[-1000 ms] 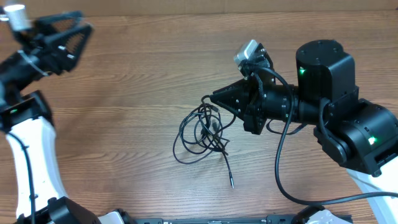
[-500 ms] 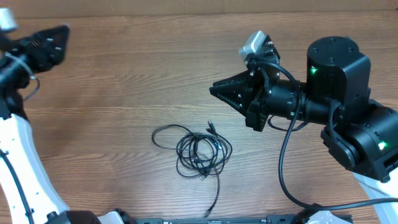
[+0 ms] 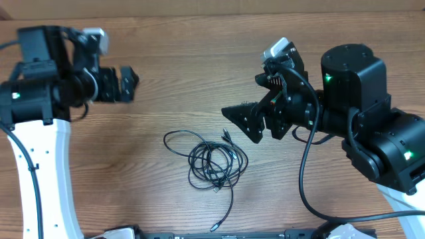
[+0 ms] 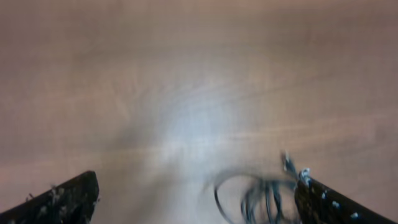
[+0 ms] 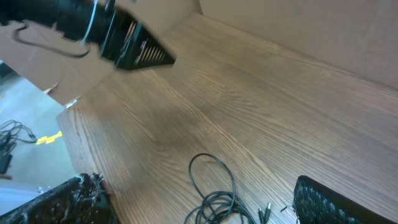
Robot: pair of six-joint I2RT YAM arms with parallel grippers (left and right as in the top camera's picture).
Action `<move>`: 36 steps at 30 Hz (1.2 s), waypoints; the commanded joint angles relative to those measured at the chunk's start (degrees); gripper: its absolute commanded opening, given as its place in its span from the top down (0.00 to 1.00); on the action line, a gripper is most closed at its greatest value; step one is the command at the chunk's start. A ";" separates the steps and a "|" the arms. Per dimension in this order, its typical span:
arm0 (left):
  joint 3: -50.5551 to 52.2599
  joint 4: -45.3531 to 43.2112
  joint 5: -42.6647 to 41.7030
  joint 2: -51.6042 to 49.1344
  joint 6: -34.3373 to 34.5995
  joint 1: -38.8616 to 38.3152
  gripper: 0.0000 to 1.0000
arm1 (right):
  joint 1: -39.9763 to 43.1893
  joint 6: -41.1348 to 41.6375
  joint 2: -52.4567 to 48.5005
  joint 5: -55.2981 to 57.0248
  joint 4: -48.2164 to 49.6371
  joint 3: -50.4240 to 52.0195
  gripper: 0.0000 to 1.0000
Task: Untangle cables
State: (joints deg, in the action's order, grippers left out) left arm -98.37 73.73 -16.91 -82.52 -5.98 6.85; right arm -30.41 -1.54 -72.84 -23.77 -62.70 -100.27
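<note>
Moved since earlier: the left gripper (image 3: pixel 131 84) has swung in from the table's left edge, the right gripper (image 3: pixel 255 124) has spread its fingers, and the bundle lies nearer the front edge than a second ago.
Right gripper: jaws wide apart, nothing between them; it hangs above the brown wood-grain table (image 3: pixel 166 53), pointing left and down.
Left gripper: also open and empty, aimed right across the table; its wrist view is blurred.
Task's thing: thin black cables (image 3: pixel 212 162), a small loose coil with small plug ends, lying flat on the wood.
Position from right gripper: well below and left of it, not touching.
Position from left gripper: well apart, to its right and toward the front edge.
Loose parts: one loop (image 3: pixel 176 143) bulges out left of the coil; a single strand (image 3: pixel 226 209) trails toward the front edge.
Likely handling: light, limp and thin, so it should slide and drag along when pulled.
Where to hold: probably the trailing strand or the outlying loop, with the other gripper pinning the coil.
</note>
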 commanded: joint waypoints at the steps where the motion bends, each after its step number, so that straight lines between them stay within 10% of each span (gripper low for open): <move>1: -1.01 5.11 6.49 0.46 2.62 -3.65 0.00 | -0.15 -0.04 0.76 1.90 -0.31 -1.38 0.00; 10: -0.90 15.87 6.21 0.33 9.01 -20.02 0.00 | -0.15 -0.31 0.70 12.09 -3.98 -1.38 0.00; 23: -0.79 2.89 -11.89 0.24 12.22 -32.02 0.00 | -0.15 -0.24 -1.22 13.33 -14.29 -1.33 0.00; 30: -0.20 9.31 8.92 -1.03 26.23 -32.02 0.07 | -0.15 0.24 -2.71 19.21 -16.20 -1.31 0.00; 36: 4.85 10.62 8.52 -1.79 28.17 -32.13 0.06 | 0.26 0.55 -3.82 19.98 -14.10 -1.33 0.00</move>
State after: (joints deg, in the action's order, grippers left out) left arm -96.53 84.44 -11.64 -83.55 17.74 -25.06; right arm -30.41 -1.45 -76.31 -5.65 -77.54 -100.29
